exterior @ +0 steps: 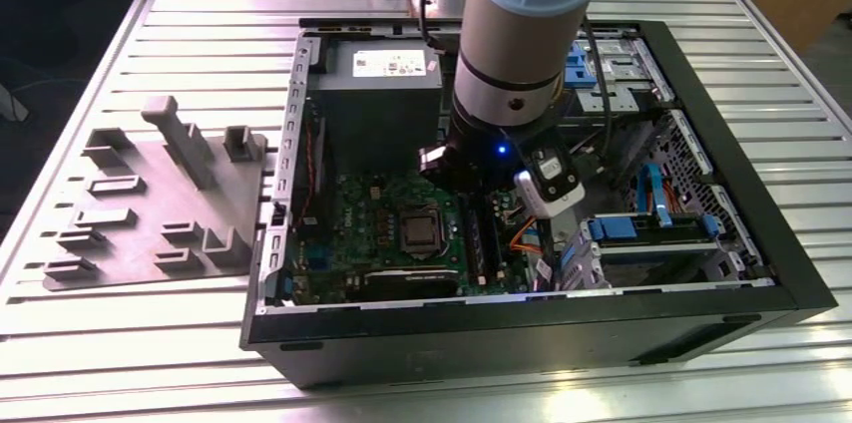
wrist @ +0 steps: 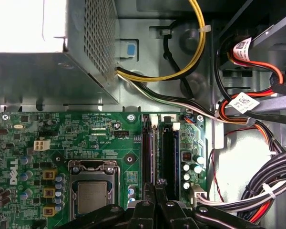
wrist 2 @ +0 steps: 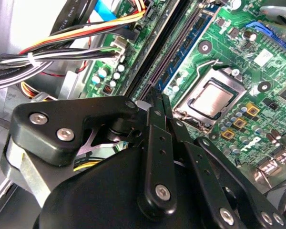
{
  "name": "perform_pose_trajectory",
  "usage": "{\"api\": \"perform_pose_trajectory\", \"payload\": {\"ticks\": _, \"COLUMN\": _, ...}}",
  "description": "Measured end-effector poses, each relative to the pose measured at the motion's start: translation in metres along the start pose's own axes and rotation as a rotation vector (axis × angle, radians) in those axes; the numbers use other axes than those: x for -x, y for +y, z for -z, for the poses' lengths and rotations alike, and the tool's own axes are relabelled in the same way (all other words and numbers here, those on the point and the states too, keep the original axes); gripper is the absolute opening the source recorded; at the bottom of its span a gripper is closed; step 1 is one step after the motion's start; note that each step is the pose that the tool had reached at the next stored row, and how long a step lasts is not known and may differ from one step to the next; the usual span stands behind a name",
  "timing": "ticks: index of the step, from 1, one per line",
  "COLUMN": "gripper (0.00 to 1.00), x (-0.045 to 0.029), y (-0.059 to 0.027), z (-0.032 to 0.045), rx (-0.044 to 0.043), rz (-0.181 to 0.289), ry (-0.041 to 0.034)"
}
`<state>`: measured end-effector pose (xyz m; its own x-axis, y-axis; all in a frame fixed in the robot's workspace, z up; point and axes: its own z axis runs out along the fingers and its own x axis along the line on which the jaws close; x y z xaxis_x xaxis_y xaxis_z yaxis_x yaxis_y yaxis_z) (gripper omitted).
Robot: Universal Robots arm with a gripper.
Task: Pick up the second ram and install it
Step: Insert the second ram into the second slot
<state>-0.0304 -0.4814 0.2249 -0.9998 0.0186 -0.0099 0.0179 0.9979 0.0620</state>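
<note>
My gripper (wrist 2: 159, 95) is down inside the open computer case (exterior: 745, 243), over the long black memory slots (wrist: 173, 148) of the green motherboard (wrist: 95, 138). Its fingers (wrist: 155, 187) are shut against each other, and I see nothing between them. A narrow bluish-green ram stick (wrist 2: 188, 45) stands edge-up in a slot rail just beside the fingertips, running away from them. I cannot tell whether this stick is the second ram. In the exterior view the arm's wrist (exterior: 513, 94) covers the fingertips and part of the slots.
The processor socket (wrist: 91, 195) lies close beside the slots. The power supply box (wrist: 38, 47) and bundles of cables (wrist: 257, 119) crowd the other sides. A drive cage (exterior: 639, 233) fills the case's right in the exterior view. A grey fixture tray (exterior: 147, 204) lies left of the case.
</note>
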Motion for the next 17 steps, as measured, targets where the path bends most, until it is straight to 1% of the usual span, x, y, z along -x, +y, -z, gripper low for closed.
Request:
{"api": "perform_pose_trajectory", "payload": {"ticks": 13, "gripper": 0.12, "x": 0.0016, "y": -0.0002, "z": -0.0002, "rx": -0.0002, "rz": -0.003, "ry": 0.0000}}
{"api": "perform_pose_trajectory", "payload": {"ticks": 17, "gripper": 0.12, "x": 0.0016, "y": -0.0003, "z": -0.0021, "rx": 0.0002, "rz": -0.003, "ry": -0.0001}}
